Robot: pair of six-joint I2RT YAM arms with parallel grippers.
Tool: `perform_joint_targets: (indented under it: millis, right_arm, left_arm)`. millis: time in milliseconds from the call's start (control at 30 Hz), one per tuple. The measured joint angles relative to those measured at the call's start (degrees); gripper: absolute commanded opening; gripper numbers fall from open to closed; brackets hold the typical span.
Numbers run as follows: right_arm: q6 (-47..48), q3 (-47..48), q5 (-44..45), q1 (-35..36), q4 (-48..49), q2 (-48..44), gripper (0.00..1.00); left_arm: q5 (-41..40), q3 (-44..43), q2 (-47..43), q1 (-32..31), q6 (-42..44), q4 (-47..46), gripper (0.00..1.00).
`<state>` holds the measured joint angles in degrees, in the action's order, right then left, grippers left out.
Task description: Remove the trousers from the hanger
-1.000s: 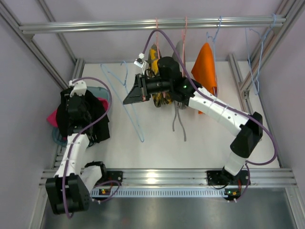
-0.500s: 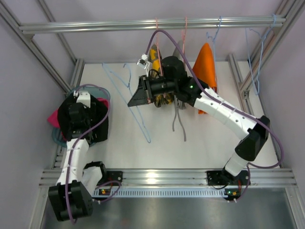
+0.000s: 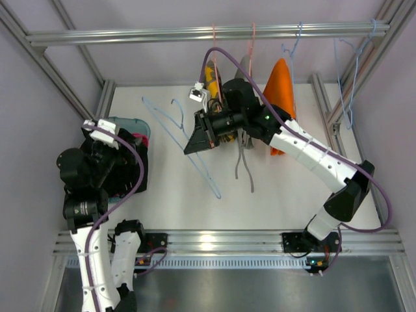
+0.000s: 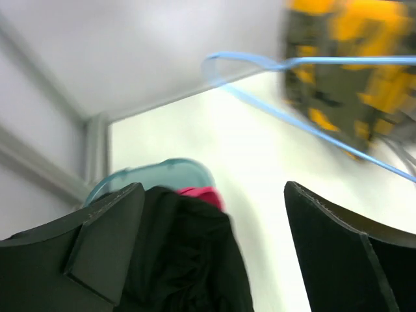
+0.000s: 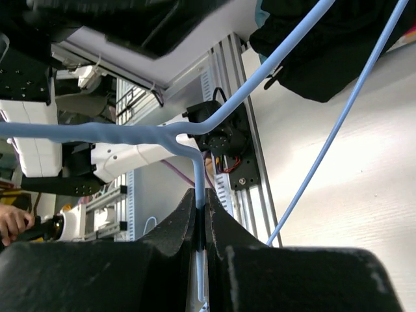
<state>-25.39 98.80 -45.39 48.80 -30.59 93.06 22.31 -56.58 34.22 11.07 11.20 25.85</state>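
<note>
At the white desk's (image 3: 279, 195) left edge, the soft black trousers (image 4: 188, 260) lay heaped over the magenta-pink pair (image 4: 201, 194) on a teal tub (image 4: 156, 172). The left fingers (image 4: 104, 234) gaped empty above, best lifted straight up to avoid snagging, while the right fingers (image 5: 179, 234) pinched the bare light-blue wire hanger (image 5: 130, 133).

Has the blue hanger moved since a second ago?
Yes. The blue hanger, clamped in the right gripper, has shifted right, away from the left rail.
</note>
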Motion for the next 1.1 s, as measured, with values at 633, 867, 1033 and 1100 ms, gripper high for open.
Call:
perform_joint_targets:
  millis: [633, 867, 1033, 1100]
  right_arm:
    - [6.6, 2.3, -16.9, 3.0, -9.9, 7.0, 0.00]
    - [3.0, 5.6, -20.1, 4.0, -8.7, 8.8, 0.00]
    - [1.1, 6.2, -22.0, 4.6, -8.2, 8.8, 0.00]
    - [0.4, 6.2, -22.1, 4.9, -8.2, 8.8, 0.00]
  left_arm:
    - [39.7, -2.5, 0.0, 0.0, 31.1, 13.4, 0.79]
    - [41.2, -2.4, 2.5, 0.0, 36.7, 13.7, 0.67]
    - [40.8, -1.5, 3.6, 0.0, 40.3, 13.9, 0.42]
    - [40.5, -1.3, 3.8, 0.0, 41.3, 14.1, 0.28]
